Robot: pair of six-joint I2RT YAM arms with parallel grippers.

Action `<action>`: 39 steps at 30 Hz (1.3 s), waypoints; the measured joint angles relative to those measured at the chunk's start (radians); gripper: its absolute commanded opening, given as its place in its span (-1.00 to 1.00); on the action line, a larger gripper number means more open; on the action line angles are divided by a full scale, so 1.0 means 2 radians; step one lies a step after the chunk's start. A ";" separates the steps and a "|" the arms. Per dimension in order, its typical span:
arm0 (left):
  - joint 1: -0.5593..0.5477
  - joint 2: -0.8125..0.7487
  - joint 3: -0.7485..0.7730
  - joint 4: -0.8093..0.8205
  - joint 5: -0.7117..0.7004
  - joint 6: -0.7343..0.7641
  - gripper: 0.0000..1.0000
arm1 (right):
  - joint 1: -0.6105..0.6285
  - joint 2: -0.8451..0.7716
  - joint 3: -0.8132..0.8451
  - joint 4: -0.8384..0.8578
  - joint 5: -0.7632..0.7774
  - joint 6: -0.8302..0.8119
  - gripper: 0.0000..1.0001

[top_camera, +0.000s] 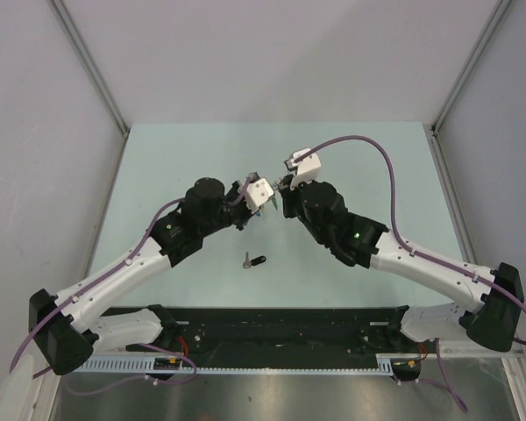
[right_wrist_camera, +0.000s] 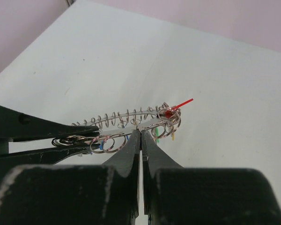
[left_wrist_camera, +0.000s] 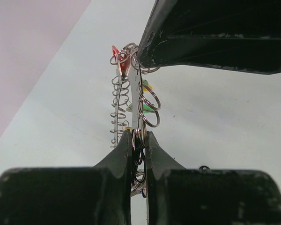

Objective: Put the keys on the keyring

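Nearest the bases, and whole only from above: a loose key [top_camera: 255,260] with a dark head, flat on the table [top_camera: 184,158]. Long axis left to right, head to the right, well apart from both claws. Just the tip of its head shows in the left wrist view.

Further out, over mid-table: left claw [left_wrist_camera: 139,137] and right claw [right_wrist_camera: 140,133] tip to tip, the keyring [left_wrist_camera: 132,98] between them, up off the surface. From above, just a bit of silver wire, with green and blue pieces showing.

Close in from the left wrist: left claw pinching the keyring's near end, wire bunched tight in its grip. Thin silver wire, edge-on, strung with little loops [left_wrist_camera: 118,114] like a coil. A red-headed key [left_wrist_camera: 115,51] at the far end, a green-headed key [left_wrist_camera: 147,108] about midway. Runs lengthwise straight from one claw to the other.

From the right wrist, a shallow flattened oval instead, lying left to right, red head poking out to the right. Right claw pressed together right at the wire; caught or merely touching, cannot tell.
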 measured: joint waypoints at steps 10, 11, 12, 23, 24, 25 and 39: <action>-0.001 -0.013 0.014 0.017 0.035 -0.079 -0.67 | -0.007 -0.066 -0.097 0.162 -0.035 -0.066 -1.00; -0.001 -0.014 0.014 0.018 0.044 -0.091 -0.67 | -0.011 -0.071 -0.109 0.180 -0.045 -0.068 -1.00; -0.001 -0.016 0.014 0.019 0.049 -0.098 -0.66 | -0.014 -0.075 -0.118 0.193 -0.052 -0.070 -1.00; 0.007 -0.039 -0.004 0.090 0.107 -0.198 -0.56 | -0.053 -0.098 -0.179 0.348 -0.154 -0.081 -1.00; 0.007 -0.039 -0.006 0.098 0.114 -0.206 -0.56 | -0.055 -0.098 -0.180 0.354 -0.159 -0.081 -1.00; 0.007 -0.039 -0.008 0.103 0.119 -0.213 -0.55 | -0.057 -0.097 -0.182 0.362 -0.164 -0.081 -1.00; -0.009 -0.037 -0.017 0.120 0.143 -0.241 -0.76 | -0.065 -0.046 -0.185 0.470 -0.230 -0.080 -1.00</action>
